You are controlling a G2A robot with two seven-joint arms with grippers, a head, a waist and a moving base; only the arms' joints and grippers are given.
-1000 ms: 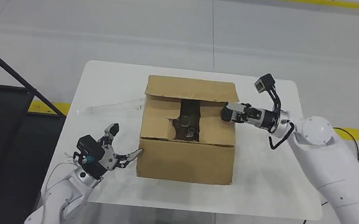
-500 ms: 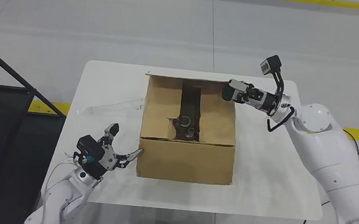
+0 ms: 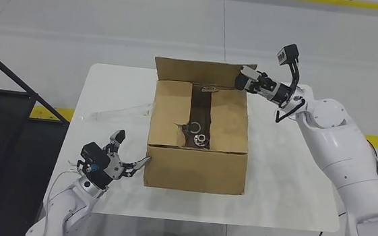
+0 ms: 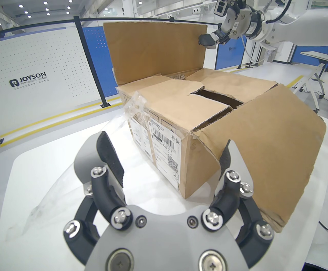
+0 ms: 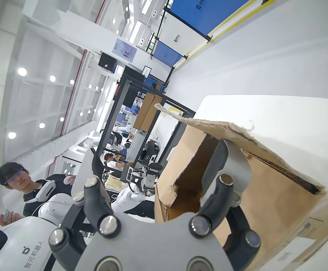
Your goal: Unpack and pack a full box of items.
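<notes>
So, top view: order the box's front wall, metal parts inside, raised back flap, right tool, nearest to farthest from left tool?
1. front wall, right beside the left tool.
2. metal parts, down in the open middle gap.
3. raised back flap, far side.
4. right tool, at that flap's right corner.

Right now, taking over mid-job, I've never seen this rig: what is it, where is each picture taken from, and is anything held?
This is a two-armed robot at a white table. The top view looks down from above its arms; each wrist view rides on one arm, looking past that arm's jaws. On the table stands a cardboard box, clear tape trailing off one side. The right arm has open jaws at a corner of the upright back flap. The left arm is beside the box's near corner, jaws open. Nothing is gripped. Small round items show through the gap.
</notes>
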